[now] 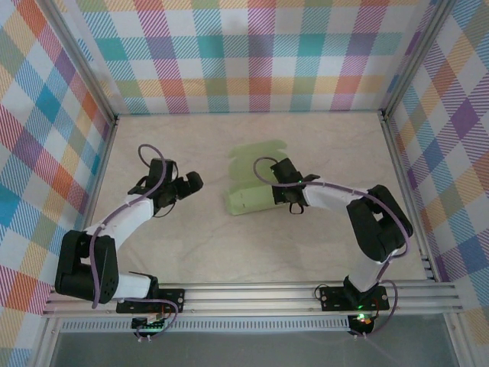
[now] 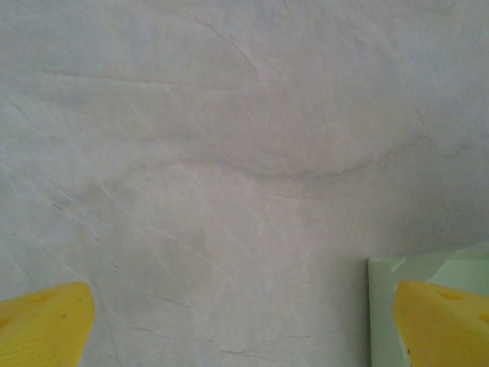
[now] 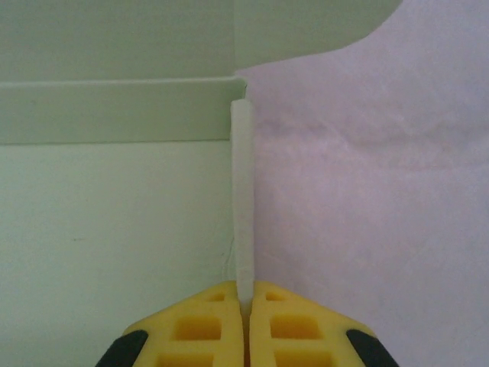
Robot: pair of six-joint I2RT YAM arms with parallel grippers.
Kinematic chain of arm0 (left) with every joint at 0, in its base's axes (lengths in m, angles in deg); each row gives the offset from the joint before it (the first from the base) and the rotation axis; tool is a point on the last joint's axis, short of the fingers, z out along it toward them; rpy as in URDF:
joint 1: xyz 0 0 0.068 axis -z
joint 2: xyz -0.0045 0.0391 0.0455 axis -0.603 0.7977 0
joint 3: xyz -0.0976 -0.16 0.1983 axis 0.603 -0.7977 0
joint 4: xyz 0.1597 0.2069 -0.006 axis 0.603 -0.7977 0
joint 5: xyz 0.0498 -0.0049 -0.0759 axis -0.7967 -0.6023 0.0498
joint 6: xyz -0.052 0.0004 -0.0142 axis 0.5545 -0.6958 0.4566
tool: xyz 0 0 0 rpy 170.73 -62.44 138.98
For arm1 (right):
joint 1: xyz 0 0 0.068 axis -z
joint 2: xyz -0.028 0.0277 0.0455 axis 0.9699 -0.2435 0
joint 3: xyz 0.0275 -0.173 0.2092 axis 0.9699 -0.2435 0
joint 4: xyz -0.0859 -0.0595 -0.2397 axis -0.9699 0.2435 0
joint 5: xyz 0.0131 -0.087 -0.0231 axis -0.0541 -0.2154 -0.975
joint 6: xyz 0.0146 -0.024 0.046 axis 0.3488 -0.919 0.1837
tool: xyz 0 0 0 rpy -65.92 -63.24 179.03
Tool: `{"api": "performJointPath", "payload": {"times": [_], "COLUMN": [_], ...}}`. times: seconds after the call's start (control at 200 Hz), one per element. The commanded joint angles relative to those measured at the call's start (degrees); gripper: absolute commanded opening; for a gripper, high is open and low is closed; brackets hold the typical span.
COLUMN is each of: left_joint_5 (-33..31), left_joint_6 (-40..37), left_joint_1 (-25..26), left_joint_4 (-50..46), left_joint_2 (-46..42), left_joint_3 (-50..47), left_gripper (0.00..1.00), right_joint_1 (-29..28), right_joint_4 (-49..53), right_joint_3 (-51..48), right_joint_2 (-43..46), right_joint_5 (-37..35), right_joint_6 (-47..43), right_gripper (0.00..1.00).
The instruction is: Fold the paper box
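Right jaws clenched on a standing flap of the paper box (image 1: 252,180), which lay near the middle of the counter (image 1: 229,252).

The right gripper (image 3: 246,310) pinched the thin side flap (image 3: 242,199) edge-on at the box's 3 o'clock side. The left gripper (image 1: 189,183) hung released at the box's 9 o'clock, apart from the card, so nothing pinned the box down. A pull on the flap would likely have dragged the whole light box across the counter instead of bending it. With so narrow a hold, the card might also have slipped free, creased off its score line or torn.
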Motion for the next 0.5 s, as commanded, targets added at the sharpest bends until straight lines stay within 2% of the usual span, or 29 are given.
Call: {"api": "performJointPath", "payload": {"times": [0.0,0.095,0.24,0.335,0.495], "left_joint_5": [-1.52,-1.8,-3.54,-4.13,-5.39], "left_joint_6": [2.08,2.1,1.2,0.44,-1.38], "left_joint_1": [2.68,3.99,5.11,5.11,5.11], "left_joint_4": [1.65,0.5,0.96,0.87,-1.12], "left_joint_2": [1.72,2.43,0.93,-0.37,-0.76], "left_joint_3": [-0.35,1.67,0.98,-0.04,0.9], "left_gripper": [1.0,1.0,0.99,0.99,0.99], "right_joint_1": [-0.64,-0.56,0.13,1.12,2.99], "right_joint_4": [-4.44,-5.71,-4.7,-1.97,1.05], "right_joint_3": [-1.01,-1.51,0.84,3.23,5.59], "right_joint_2": [0.99,2.46,2.57,1.39,-0.18], "right_joint_5": [-2.13,-1.55,3.06,4.74,7.98], "right_joint_6": [7.41,5.83,1.92,0.34,-3.09], "right_gripper": [0.11,0.31,0.44,0.48,0.47]}}
